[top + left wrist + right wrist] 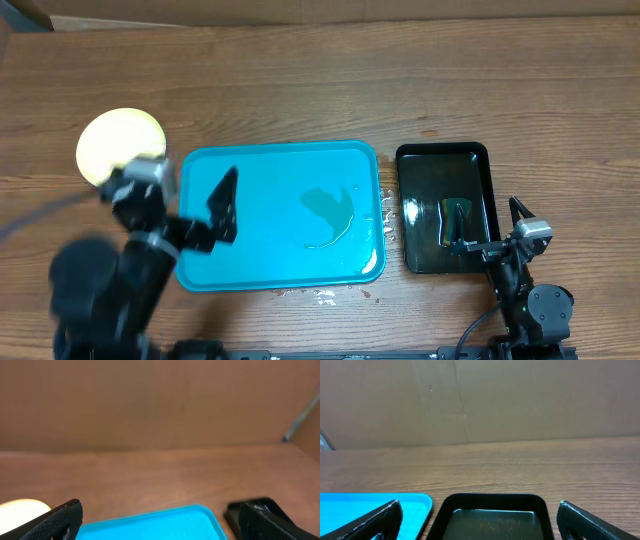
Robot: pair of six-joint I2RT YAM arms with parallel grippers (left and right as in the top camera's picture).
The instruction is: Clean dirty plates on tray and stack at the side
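The turquoise tray point(280, 215) lies mid-table with no plate on it, only a thin puddle point(330, 215). It also shows in the left wrist view point(155, 522) and the right wrist view point(370, 505). An off-white plate point(118, 145) sits on the table left of the tray, partly behind my left arm; its edge shows in the left wrist view point(22, 507). No other plates show. My left gripper point(222, 205) point(165, 525) is open and empty over the tray's left end. My right gripper point(492, 228) point(485, 522) is open and empty at the black tray's near right corner.
A glossy black tray point(445, 160) point(492, 500) point(235, 510) stands right of the turquoise one, holding water and a dark green object point(457, 215). Water drops point(320, 295) lie on the wood at the turquoise tray's front edge. A cardboard wall backs the table.
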